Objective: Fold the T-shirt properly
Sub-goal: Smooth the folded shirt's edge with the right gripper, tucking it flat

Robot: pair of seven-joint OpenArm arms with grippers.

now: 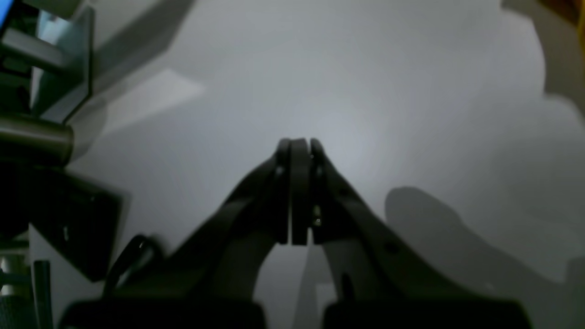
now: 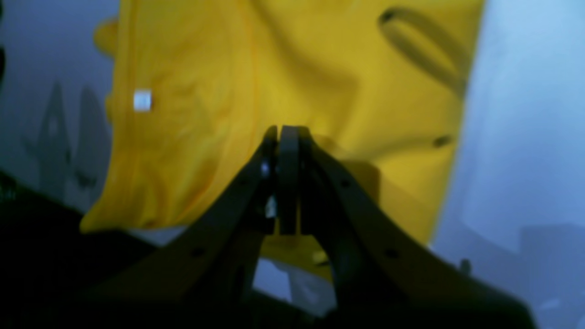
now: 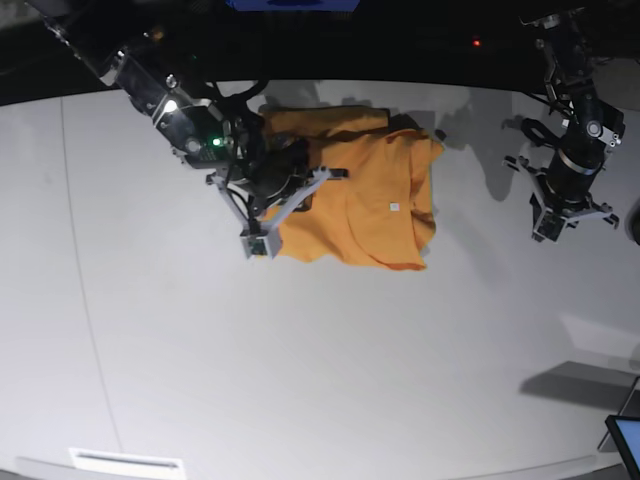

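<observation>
The plain orange-yellow cloth T-shirt [image 3: 365,205] lies rumpled, small white tag [image 3: 394,207] showing. The matte white table [image 3: 320,370] surrounds it. Both the right gripper [image 2: 288,132] and left gripper [image 1: 299,144] are closed, empty.

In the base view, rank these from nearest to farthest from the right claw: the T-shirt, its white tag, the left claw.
1. T-shirt: directly under the right claw, at its left edge.
2. White tag: mid-shirt, further toward the view's right.
3. Left claw: far right of the view, over bare table.
</observation>
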